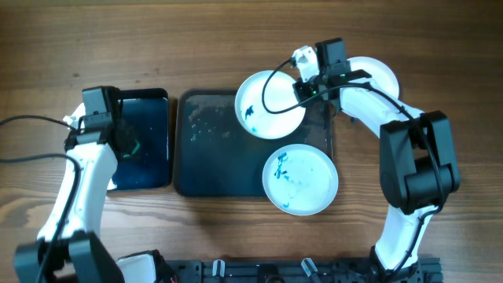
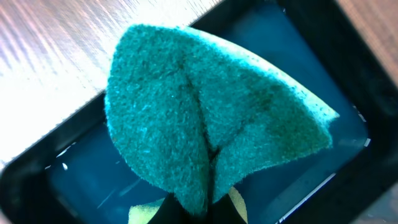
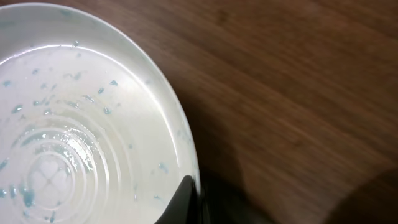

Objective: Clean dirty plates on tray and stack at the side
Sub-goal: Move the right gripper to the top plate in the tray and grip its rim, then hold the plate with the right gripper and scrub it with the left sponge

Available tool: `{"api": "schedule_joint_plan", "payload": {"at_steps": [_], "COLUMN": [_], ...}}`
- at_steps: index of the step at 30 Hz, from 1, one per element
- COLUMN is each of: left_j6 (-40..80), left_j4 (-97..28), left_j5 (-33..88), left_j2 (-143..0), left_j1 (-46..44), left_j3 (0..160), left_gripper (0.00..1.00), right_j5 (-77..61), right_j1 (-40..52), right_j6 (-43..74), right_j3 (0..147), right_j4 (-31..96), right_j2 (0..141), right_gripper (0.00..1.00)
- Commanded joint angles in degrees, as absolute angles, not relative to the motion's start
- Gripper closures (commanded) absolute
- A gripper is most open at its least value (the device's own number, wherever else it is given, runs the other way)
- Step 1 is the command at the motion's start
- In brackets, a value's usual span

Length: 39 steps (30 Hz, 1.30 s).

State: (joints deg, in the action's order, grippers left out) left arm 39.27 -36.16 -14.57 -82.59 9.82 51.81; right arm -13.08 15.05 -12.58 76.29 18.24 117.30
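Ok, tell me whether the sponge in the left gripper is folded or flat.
Folded. The left wrist view shows the green sponge creased down its middle, pinched at the base by the left gripper.

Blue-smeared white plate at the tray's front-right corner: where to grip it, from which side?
Pinch the round white blue-smeared plate by its thin rim at the front edge, where it overhangs the flat dark grey tray. Come from the robot's side, probably one finger over the lip, one under. It lies flat, so only the rim offers a hold.
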Motion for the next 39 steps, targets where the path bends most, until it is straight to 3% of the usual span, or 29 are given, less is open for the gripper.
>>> {"api": "schedule_joint_plan", "payload": {"at_steps": [1, 8, 12, 18, 21, 25, 30, 33, 39], "left_j6": [37.7, 37.6, 34.7, 34.7, 31.7, 31.6, 30.4, 32.2, 35.1], "left_j4": [-33.6, -31.0, -26.5, -25.5, -26.8, -34.1, -35.0, -35.0, -32.9], "left_j5": [-13.2, -11.4, 1.4, 1.7, -2.1, -5.2, 2.2, 6.6, 6.6], "left_j2": [-87.2, -93.9, -100.1, -104.8, -103.2, -90.7, -76.6, -76.4, -80.4], "left_j1": [10.2, 11.6, 13.4, 13.4, 13.4, 12.7, 6.4, 0.2, -10.8], "left_j3": [52.4, 52.4, 52.4, 52.4, 53.0, 55.6, 55.6, 55.5, 55.5], "left_gripper": [0.96, 0.96, 0.96, 0.96, 0.96, 0.96, 0.96, 0.96, 0.96], "right_j5": [-14.5, -11.3, -11.3, -11.7, -11.7, -15.9, -16.1, -7.7, -7.1], "right_j1": [18.7, 23.3, 23.4, 23.4, 23.4, 23.6, 27.3, 29.9, 30.3], "right_j6": [-9.9, -7.2, -6.9, -5.9, -4.7, 0.5, 3.1, 3.1, 3.0], "right_j3": [76.5, 76.4, 76.4, 76.1, 76.1, 76.1, 76.1, 76.0, 76.0], "right_j4": [20.7, 23.9, 24.6, 24.8, 24.4, 22.7, 22.2, 21.7, 21.1], "right_j2": [113.1, 113.7, 114.8, 115.0, 115.0, 115.0, 115.0, 115.6, 120.0], "right_gripper": [0.96, 0.96, 0.96, 0.96, 0.96, 0.96, 0.96, 0.96, 0.96]}}
